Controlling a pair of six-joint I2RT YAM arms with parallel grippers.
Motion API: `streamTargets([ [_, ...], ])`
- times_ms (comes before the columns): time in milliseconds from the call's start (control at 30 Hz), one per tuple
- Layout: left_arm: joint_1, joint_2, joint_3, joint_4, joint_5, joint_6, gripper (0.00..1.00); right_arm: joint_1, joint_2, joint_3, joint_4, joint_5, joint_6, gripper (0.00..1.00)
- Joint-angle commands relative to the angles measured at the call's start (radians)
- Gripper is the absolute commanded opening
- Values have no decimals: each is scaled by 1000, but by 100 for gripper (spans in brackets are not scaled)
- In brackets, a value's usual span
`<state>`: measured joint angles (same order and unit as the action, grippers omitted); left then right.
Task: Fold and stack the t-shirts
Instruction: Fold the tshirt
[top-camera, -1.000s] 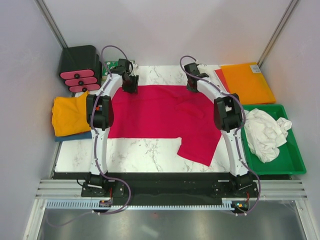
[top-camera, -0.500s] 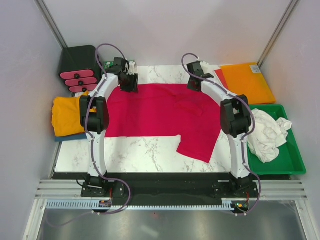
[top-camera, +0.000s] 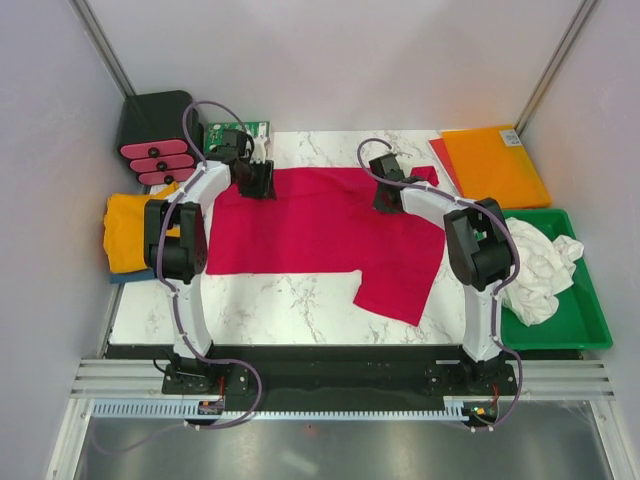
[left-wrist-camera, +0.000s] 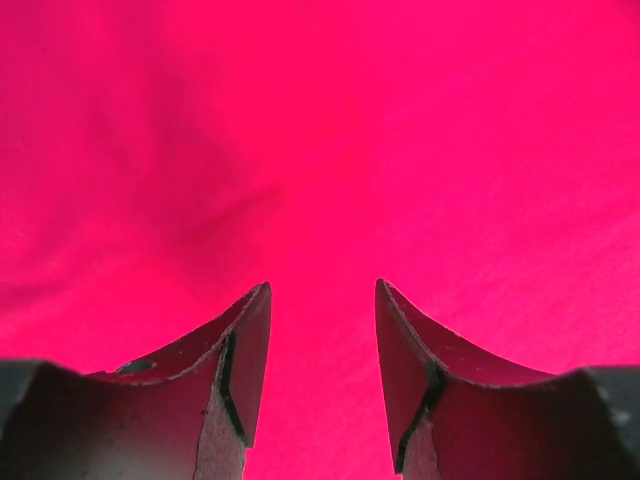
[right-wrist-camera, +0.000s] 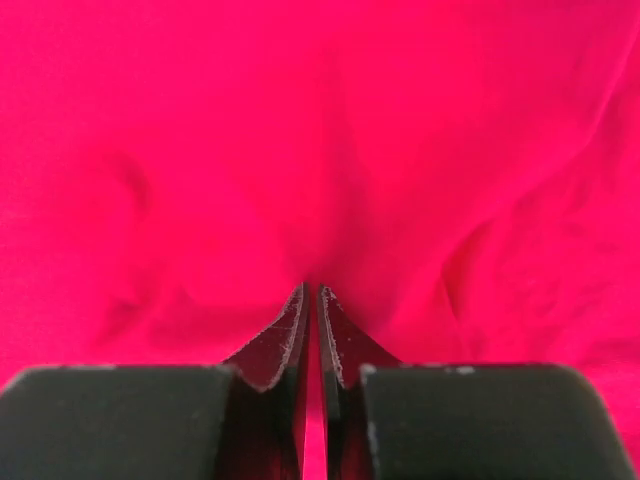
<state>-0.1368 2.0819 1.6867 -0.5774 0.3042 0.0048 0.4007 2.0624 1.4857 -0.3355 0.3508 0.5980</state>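
A crimson-red t-shirt (top-camera: 320, 225) lies spread flat on the marble table (top-camera: 290, 300), with one flap hanging toward the front right. My left gripper (top-camera: 257, 184) hovers at the shirt's far left corner. Its jaws (left-wrist-camera: 322, 285) stand open over red cloth (left-wrist-camera: 330, 150) with nothing between them. My right gripper (top-camera: 384, 200) is on the shirt's far right part. In the wrist view it (right-wrist-camera: 311, 288) is shut on a pinch of puckered red cloth (right-wrist-camera: 330, 180). A golden-yellow t-shirt (top-camera: 133, 230) lies folded on a blue one (top-camera: 140, 272) at the left. A crumpled white t-shirt (top-camera: 535, 265) sits in the tray.
A green tray (top-camera: 580, 325) stands at the right edge, with a flat orange sheet (top-camera: 495, 165) behind it. A black box with pink pieces (top-camera: 158, 135) and a green board (top-camera: 240, 130) sit at the far left. Grey walls close in both sides.
My right gripper has come nearer from the shirt's far edge and closed on the cloth, shifting the far right part. My left gripper has risen a little.
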Motion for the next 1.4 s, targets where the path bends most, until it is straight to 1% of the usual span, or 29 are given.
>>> streamTargets([
  [0, 3, -52, -67, 21, 12, 26, 52, -3, 30, -30, 15, -18, 37, 13],
  [100, 3, -63, -93, 22, 16, 31, 52, -2, 31, -28, 9, -21, 31, 14],
  [200, 5, -98, -120, 47, 13, 26, 51, 4, -21, -28, 35, 46, 8, 15],
  [233, 5, -112, -133, 80, 13, 17, 52, 6, -68, -28, 53, 59, -3, 16],
  [333, 5, -201, -179, 129, 12, 4, 53, 15, -164, -15, 118, 100, -40, 27],
  [367, 5, -241, -191, 146, 10, 4, 53, 18, -185, 10, 121, 115, -43, 35],
  [433, 6, -281, -202, 155, -2, -20, 54, 26, -240, 36, 125, 128, -61, 44],
  [533, 8, -356, -249, 172, -39, -13, 55, 46, -309, 68, 98, 160, -104, 50],
  [567, 17, -396, -289, 195, -54, -11, 56, 65, -326, 70, 83, 196, -118, 54],
  [633, 40, -434, -343, 232, -80, -14, 57, 93, -398, 47, 82, 244, -174, 57],
  [667, 60, -454, -407, 255, -82, -17, 58, 127, -422, 15, 82, 296, -199, 59],
  [700, 109, -491, -445, 327, -91, -23, 60, 145, -450, -5, 82, 330, -220, 61],
  [733, 135, -506, -522, 364, -96, -35, 60, 164, -512, -28, 85, 361, -271, 62],
  [767, 205, -522, -563, 404, -97, -35, 61, 200, -545, -86, 107, 387, -296, 63],
  [800, 230, -554, -609, 521, -93, -34, 61, 217, -579, -117, 116, 442, -314, 64],
  [833, 255, -568, -707, 572, -86, -17, 61, 231, -646, -145, 122, 457, -335, 66],
  [867, 279, -580, -758, 656, -89, -6, 61, 262, -677, -195, 125, 480, -365, 67],
  [900, 284, -591, -806, 718, -89, -6, 62, 273, -706, -215, 122, 511, -377, 67],
  [933, 284, -612, -890, 825, -83, 35, 62, 300, -758, -231, 113, 525, -385, 68],
  [967, 283, -623, -921, 862, -77, 31, 62, 311, -781, -254, 84, 539, -386, 68],
  [1000, 282, -634, -949, 893, -50, 17, 62, 326, -823, -264, 69, 553, -380, 68],
  [1067, 281, -672, -1051, 1063, -11, -38, 63, 366, -860, -291, 34, 597, -357, 69],
  [1133, 272, -689, -1122, 1233, -30, -66, 69, 406, -904, -315, 20, 640, -342, 69],
  [1167, 261, -678, -1136, 1289, -65, -66, 76, 417, -913, -323, 10, 655, -336, 69],
  [1200, 261, -672, -1134, 1295, -66, -71, 80, 429, -926, -329, 6, 669, -319, 70],
  [1233, 259, -659, -1112, 1298, -62, -72, 81, 441, -927, -335, 0, 685, -310, 70],
  [1267, 261, -640, -1093, 1247, -53, -77, 86, 446, -926, -332, -22, 698, -296, 70],
  [1333, 261, -641, -1040, 1147, -44, -88, 87, 457, -907, -318, -57, 706, -251, 71],
  [1367, 261, -648, -1029, 1060, -30, -85, 87, 460, -901, -312, -88, 717, -235, 71],
])
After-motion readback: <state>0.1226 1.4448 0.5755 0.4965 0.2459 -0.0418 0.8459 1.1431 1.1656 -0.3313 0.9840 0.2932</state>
